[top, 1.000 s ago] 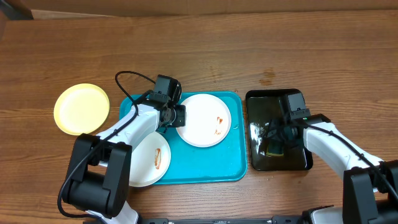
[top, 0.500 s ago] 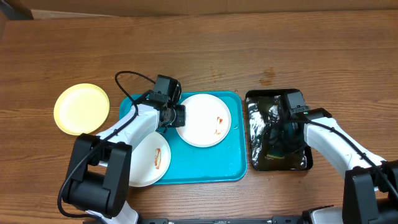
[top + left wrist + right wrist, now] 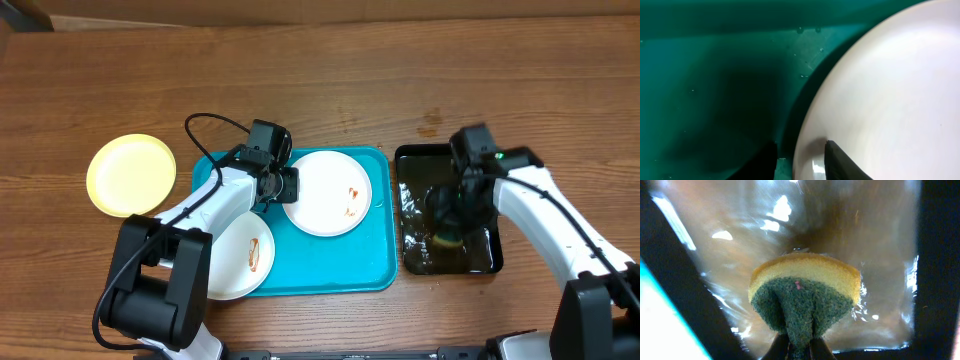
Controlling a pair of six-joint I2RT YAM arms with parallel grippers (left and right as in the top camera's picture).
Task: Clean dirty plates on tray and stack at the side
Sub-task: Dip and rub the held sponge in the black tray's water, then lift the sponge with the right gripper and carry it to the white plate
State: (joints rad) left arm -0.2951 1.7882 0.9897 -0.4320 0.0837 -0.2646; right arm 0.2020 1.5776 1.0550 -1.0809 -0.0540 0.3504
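The left gripper is open astride the left rim of the large white plate, which lies smeared in the back half of the turquoise tray. A second white plate overhangs that tray's front left corner. The pale yellow plate sits on the table left of the tray. To its right, the right gripper pinches a sponge over the wet black tray.

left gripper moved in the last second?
No. The left gripper sits at the same spot on the large white plate's left rim, same place over the turquoise tray.
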